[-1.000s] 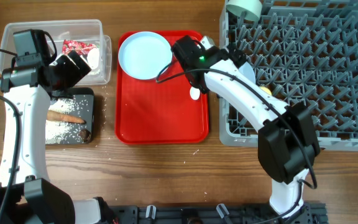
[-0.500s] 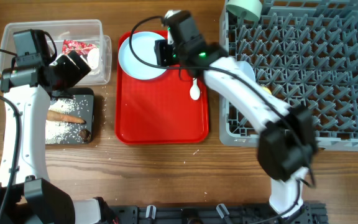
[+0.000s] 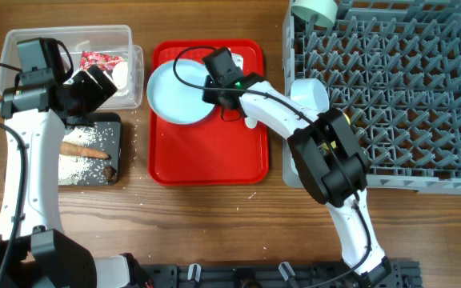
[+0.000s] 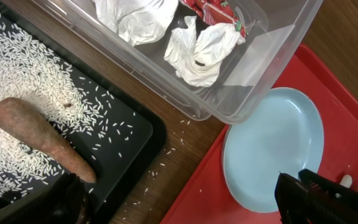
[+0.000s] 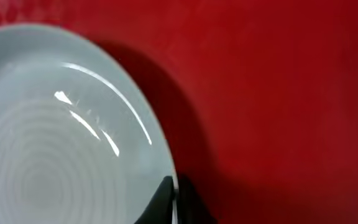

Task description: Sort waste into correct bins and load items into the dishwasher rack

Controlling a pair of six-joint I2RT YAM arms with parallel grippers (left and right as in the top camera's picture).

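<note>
Your right gripper [image 5: 174,201] has swung left from beside the large grey pegged dishwasher rack [image 3: 422,96] onto the round pale-blue plate [image 3: 174,96]. In the last half second the plate has come toward you with it, out of the far corner of the flat red serving tray [image 3: 206,156], until its edge overhangs the tray's left rim. I read that as the plate taken, with the carry to the rack yet to do. Closest in, the right wrist view gives you what the overhead hides under the wrist: two dark fingertips pinched shut on the plate's rim, one either side. The left wrist view shows your left gripper [image 4: 185,196] spread wide and holding nothing (it has not stirred). Below it lie the shallow black tray [image 4: 135,143] with its loose white rice [image 4: 30,68] and the brown sausage-like stick [image 4: 39,140]. Just beyond is the clear plastic tub [image 4: 260,78], holding the crumpled white tissue [image 4: 201,46] and the small red printed wrapper [image 4: 219,9], so that waste looks sorted. Only the overhead shows the small brown lump [image 3: 109,171] on the black tray's near corner. It also shows the white plastic spoon [image 3: 250,122] on the red tray, half hidden by the right arm, and farthest off the pale-green bowl [image 3: 312,10] at the rack's far-left corner.
</note>
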